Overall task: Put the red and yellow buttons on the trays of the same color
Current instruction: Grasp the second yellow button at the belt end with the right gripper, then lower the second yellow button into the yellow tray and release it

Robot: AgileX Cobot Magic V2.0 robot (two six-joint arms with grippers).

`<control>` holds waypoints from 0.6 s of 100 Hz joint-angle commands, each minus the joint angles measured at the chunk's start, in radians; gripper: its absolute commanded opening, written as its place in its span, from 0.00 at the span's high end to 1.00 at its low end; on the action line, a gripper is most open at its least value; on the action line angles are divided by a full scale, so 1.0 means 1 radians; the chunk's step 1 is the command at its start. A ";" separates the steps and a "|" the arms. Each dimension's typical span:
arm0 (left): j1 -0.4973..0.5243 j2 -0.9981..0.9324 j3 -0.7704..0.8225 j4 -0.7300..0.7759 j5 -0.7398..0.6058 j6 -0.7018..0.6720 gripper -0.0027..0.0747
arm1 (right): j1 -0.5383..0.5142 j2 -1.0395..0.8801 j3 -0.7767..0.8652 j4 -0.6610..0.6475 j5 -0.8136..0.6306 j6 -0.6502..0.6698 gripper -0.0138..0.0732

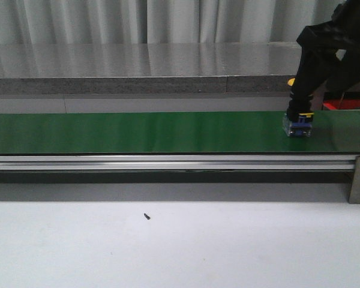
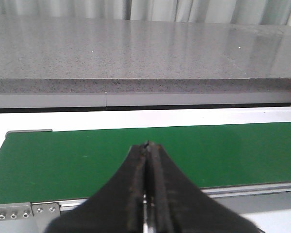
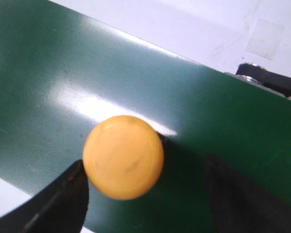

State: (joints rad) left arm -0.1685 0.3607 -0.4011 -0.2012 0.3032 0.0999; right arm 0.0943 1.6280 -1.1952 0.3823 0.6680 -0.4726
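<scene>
The yellow button (image 3: 123, 157) sits on the green conveyor belt (image 1: 138, 132), near the belt's right end as the front view shows it. In the right wrist view its round domed cap faces up toward the camera; the cap is circular, so it shows no long axis there, and its axis appears to stand upright on the belt. In the front view the button's body (image 1: 299, 125) shows as a small blue and clear block under the arm, with a yellow band above it.

The right gripper (image 3: 145, 194) straddles the button with its jaws spread wide. One dark finger (image 3: 68, 194) lies just beside the cap, possibly touching it; the other finger (image 3: 242, 194) stands well apart. The gripper holds nothing yet.

The left gripper (image 2: 146, 194) is held nearly level, pointing across at the belt, with its fingers pressed together and nothing between them.

Step in hand, as judged: the pick of the yellow button, before closure. The next move appears to call for centring the jaws about the cap, since the button sits off toward one finger, then closing and lifting clear. A one-sided closure might push the button across the smooth belt.

No tray can be identified with certainty; red and yellow patches (image 1: 333, 105) behind the right arm are too hidden to name.
</scene>
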 commanded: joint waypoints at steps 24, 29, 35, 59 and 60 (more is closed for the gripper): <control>-0.006 0.007 -0.027 -0.007 -0.084 -0.003 0.99 | 0.002 0.018 -0.059 0.029 -0.044 -0.007 0.41; -0.006 0.007 -0.027 -0.007 -0.084 -0.003 0.99 | 0.002 0.017 -0.059 0.029 -0.036 -0.007 0.51; -0.006 0.007 -0.027 -0.007 -0.084 -0.003 0.99 | 0.002 0.017 -0.059 0.029 -0.026 -0.007 0.61; -0.006 0.007 -0.027 -0.007 -0.084 -0.003 0.99 | -0.024 -0.013 -0.060 0.028 0.030 -0.005 0.68; -0.006 0.007 -0.027 -0.007 -0.084 -0.003 0.99 | -0.028 -0.019 -0.060 0.028 0.033 -0.005 0.68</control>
State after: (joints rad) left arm -0.1685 0.3607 -0.4011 -0.2012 0.3032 0.0999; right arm 0.0865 1.6820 -1.2204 0.3892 0.6987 -0.4726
